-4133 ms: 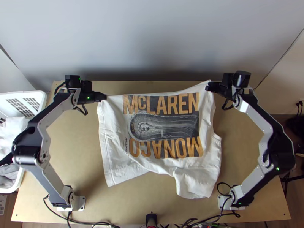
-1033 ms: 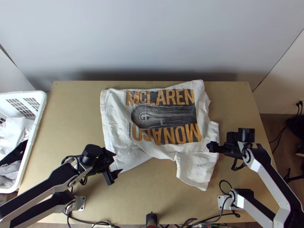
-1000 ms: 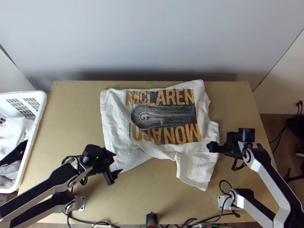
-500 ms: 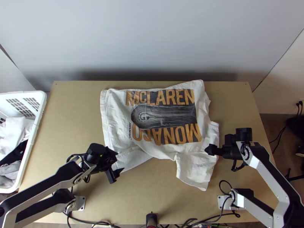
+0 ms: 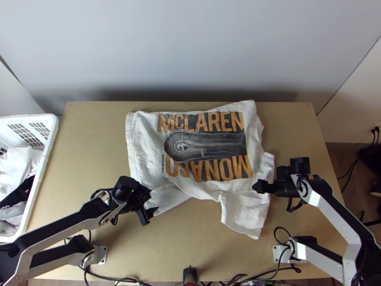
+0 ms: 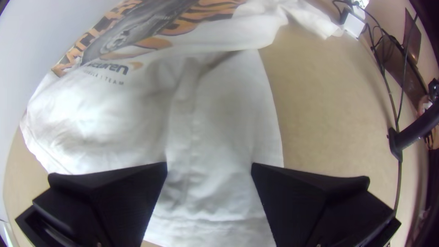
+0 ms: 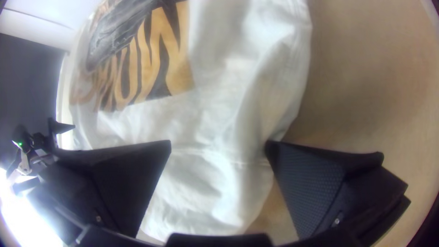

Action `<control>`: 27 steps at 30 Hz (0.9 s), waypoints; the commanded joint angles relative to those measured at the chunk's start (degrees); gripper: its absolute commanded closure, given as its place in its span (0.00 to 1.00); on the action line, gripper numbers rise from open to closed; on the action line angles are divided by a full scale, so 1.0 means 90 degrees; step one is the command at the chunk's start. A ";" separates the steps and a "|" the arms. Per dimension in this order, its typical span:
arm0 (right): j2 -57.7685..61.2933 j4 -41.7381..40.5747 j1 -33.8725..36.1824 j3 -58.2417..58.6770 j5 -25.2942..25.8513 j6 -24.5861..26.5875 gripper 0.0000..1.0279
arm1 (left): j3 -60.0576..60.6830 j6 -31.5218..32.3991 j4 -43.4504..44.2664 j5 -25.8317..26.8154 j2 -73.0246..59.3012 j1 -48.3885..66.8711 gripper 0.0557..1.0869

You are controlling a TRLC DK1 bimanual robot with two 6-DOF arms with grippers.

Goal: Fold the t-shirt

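Left gripper (image 5: 153, 200) and right gripper (image 5: 255, 187), both with fingers wide apart, have shifted slightly inward; T-shirt (image 5: 205, 148) unchanged.

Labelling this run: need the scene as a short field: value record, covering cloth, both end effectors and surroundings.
t-shirt: white, orange-and-black print up, spread unevenly, creased
fold state: no neat fold finished
left end effector: open, at the shirt's near left part
right end effector: open, at its near right part
grip: none on the cloth
table: light wood
basket: white, left of the shirt, cloths inside
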State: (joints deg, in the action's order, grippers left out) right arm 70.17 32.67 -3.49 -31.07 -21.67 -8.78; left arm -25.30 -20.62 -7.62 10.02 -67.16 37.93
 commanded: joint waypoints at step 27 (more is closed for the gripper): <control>-0.1430 0.0228 -0.0970 -0.0493 -0.0131 -0.0646 0.78 | -0.0041 0.0016 -0.0052 0.0293 0.0645 -0.0465 0.97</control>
State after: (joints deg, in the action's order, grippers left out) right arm 62.17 35.86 -9.08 -33.76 -23.03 -12.29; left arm -25.39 -21.04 -7.99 12.62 -62.11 33.82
